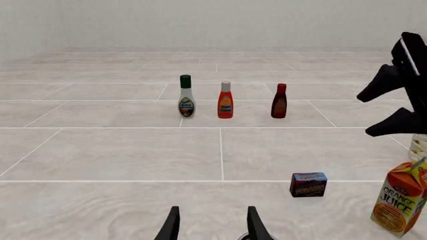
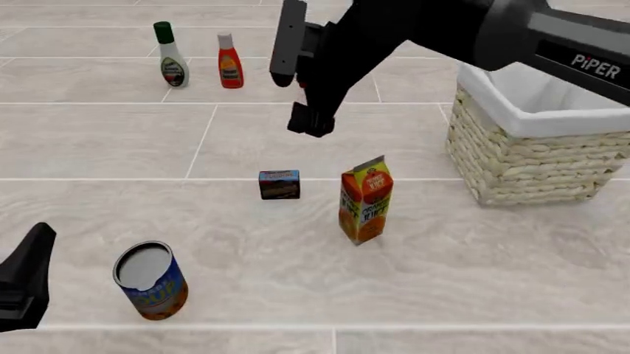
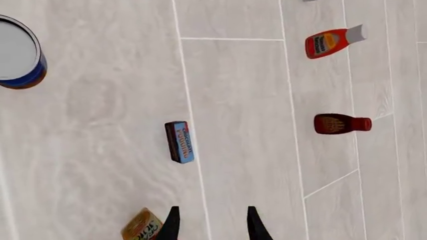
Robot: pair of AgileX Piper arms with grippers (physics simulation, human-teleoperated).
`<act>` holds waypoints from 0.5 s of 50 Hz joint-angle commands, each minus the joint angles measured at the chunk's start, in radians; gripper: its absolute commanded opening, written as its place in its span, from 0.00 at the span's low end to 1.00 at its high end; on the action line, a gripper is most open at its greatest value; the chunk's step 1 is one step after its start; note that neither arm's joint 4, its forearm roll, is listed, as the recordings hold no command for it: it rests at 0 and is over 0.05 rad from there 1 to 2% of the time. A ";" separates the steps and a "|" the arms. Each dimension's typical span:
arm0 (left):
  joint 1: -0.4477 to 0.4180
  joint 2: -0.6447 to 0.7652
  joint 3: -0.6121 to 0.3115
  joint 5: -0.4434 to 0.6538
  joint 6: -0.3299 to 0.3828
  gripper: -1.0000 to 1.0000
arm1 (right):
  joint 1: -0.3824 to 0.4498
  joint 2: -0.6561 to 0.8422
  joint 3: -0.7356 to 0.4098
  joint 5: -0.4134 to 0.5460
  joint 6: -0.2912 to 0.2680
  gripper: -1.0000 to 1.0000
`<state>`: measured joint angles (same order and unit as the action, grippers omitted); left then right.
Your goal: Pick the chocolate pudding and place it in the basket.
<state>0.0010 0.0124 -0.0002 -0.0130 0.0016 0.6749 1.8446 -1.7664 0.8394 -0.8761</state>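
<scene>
The chocolate pudding [image 2: 279, 184] is a small dark blue and brown box lying on the table, just left of the orange juice carton [image 2: 365, 199]. It also shows in both wrist views: pudding [image 1: 308, 184], pudding [image 3: 180, 142]. My right gripper [image 2: 300, 85] hangs open in the air above and beyond the pudding, nothing between its fingers [image 3: 172, 222]. My left gripper [image 1: 213, 227] is open and empty at the near left, far from the pudding. The wicker basket [image 2: 536, 144] with white lining stands at the right.
A blue soup can [image 2: 150, 280] stands near the front left. Three bottles line the far side: a white dressing bottle [image 2: 171, 65], an orange-red bottle [image 2: 230, 71] and a brown bottle [image 1: 279, 101], which the right arm hides in the front view.
</scene>
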 commanded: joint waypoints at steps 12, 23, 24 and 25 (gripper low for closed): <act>-0.001 -0.003 0.000 0.003 0.001 1.00 | 0.029 0.163 -0.116 0.019 0.017 1.00; -0.001 -0.003 0.000 0.003 0.001 1.00 | 0.034 0.198 -0.088 -0.016 0.023 1.00; 0.000 -0.004 0.000 0.003 0.001 1.00 | 0.032 0.203 -0.099 -0.013 0.024 1.00; 0.000 -0.004 0.000 0.003 0.001 1.00 | 0.029 0.208 -0.105 -0.011 0.024 1.00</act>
<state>0.0009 0.0110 -0.0003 -0.0117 0.0016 0.7033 2.0100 -1.8577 0.8426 -0.8595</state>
